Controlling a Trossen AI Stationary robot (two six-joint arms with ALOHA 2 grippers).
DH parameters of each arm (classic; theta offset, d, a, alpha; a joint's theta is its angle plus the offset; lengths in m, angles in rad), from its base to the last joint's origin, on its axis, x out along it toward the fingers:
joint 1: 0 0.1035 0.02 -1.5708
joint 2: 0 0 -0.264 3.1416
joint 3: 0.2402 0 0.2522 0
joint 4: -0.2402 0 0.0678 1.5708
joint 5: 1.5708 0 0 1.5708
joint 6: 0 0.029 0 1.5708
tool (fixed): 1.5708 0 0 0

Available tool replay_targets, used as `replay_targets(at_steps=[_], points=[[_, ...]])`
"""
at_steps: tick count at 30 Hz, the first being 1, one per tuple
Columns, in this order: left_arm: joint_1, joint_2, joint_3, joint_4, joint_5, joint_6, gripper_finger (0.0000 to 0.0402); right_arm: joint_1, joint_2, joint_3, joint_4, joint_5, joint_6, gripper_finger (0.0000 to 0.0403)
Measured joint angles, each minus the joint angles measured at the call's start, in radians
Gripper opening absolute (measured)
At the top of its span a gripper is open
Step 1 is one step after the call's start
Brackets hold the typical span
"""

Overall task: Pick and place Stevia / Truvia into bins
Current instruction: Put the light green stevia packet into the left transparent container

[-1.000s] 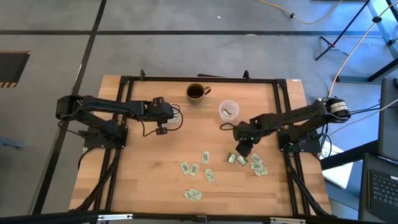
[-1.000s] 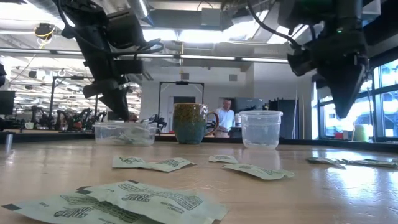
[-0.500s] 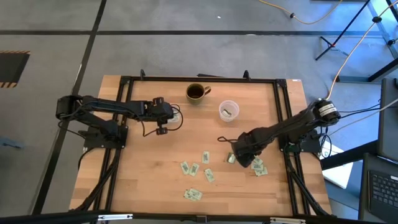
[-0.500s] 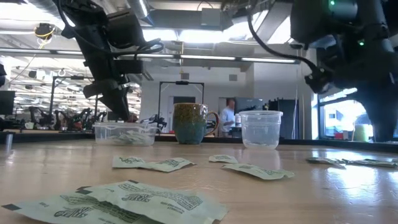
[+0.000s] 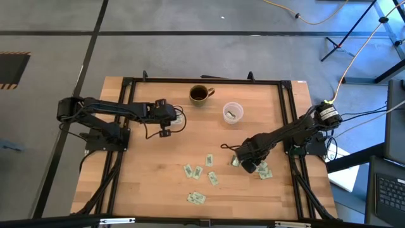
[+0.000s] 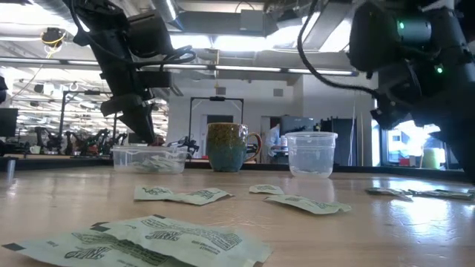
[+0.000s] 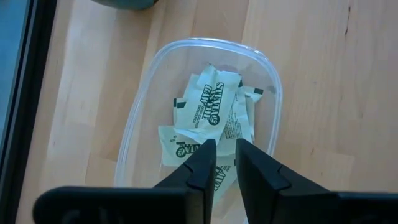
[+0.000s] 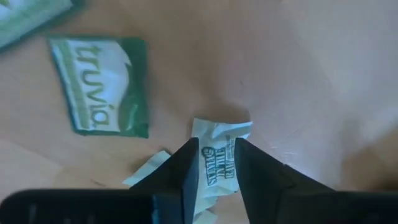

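Note:
Pale green and white Stevia / Truvia sachets (image 5: 209,159) lie scattered flat on the wooden table's near half. My right gripper (image 5: 248,166) points down at the right-hand cluster, part open over a crumpled white sachet (image 8: 217,163), with a green Truvia sachet (image 8: 102,87) lying beside it. My left gripper (image 7: 226,158) hangs a little open above the shallow clear tub (image 7: 140,112), touching nothing. Several sachets (image 7: 208,106) lie in the tub. The round clear cup (image 5: 233,113) stands at the far middle with a sachet in it. My right gripper holds its two fingers apart over the crumpled white sachet, not pinching it yet (image 8: 217,171). The fingers come from above, pointing down. The paper lies unsqueezed beneath them. The sachet lies on the table.
A dark mug (image 5: 200,94) with a handle stands at the far edge between the tub and the cup. More sachets (image 5: 262,171) lie close around my right gripper. A black frame runs along the table's sides. A big sachet (image 6: 163,241) lies close to the low camera.
My right gripper has come down toward the table and toward the near edge, onto the right-hand cluster of sachets, rolling at the wrist as it sank.

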Motion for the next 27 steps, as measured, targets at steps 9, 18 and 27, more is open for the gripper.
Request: replay_targets(at_steps=[9, 18, 27], points=[[0.000, 0.000, 0.000, 0.001, 0.002, 0.000, 0.0056, -0.007, -0.007, -0.088, 0.082, -0.063, -0.022, 0.0078], [0.000, 0.000, 0.000, 0.004, 0.002, 0.001, 0.0055, -0.018, -0.019, -0.090, 0.071, -0.058, -0.058, 0.0019], [0.000, -0.005, 0.000, 0.016, 0.002, 0.018, 0.0054, -0.016, -0.069, 0.004, 0.056, 0.017, -0.183, 0.0011]])
